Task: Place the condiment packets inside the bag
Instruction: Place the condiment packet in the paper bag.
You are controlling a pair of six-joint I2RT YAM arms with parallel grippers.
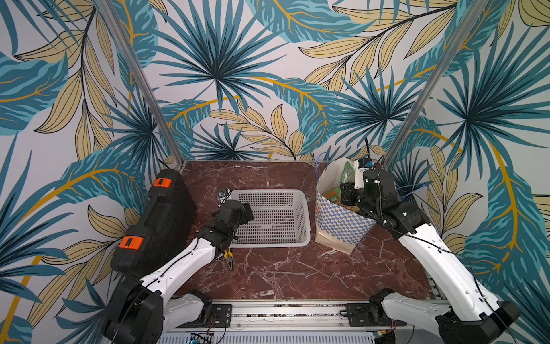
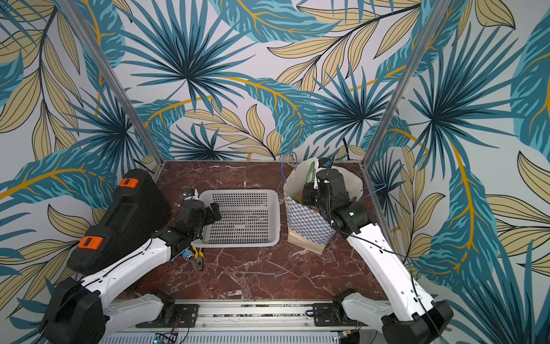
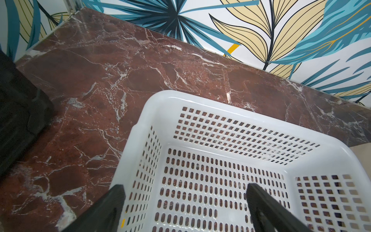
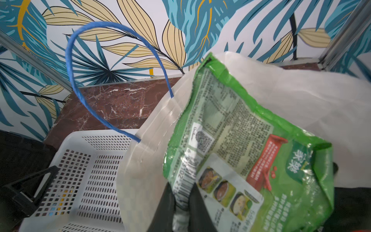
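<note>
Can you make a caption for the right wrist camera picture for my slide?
Green condiment packet, one corner between the fingers of the right gripper, leaning into the open paper bag beside the white basket.

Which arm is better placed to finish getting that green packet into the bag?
The right. The right gripper is at the mouth of the bag, with an edge of the green packet between its fingers. The left gripper hangs open over the basket, apart from the bag.
</note>
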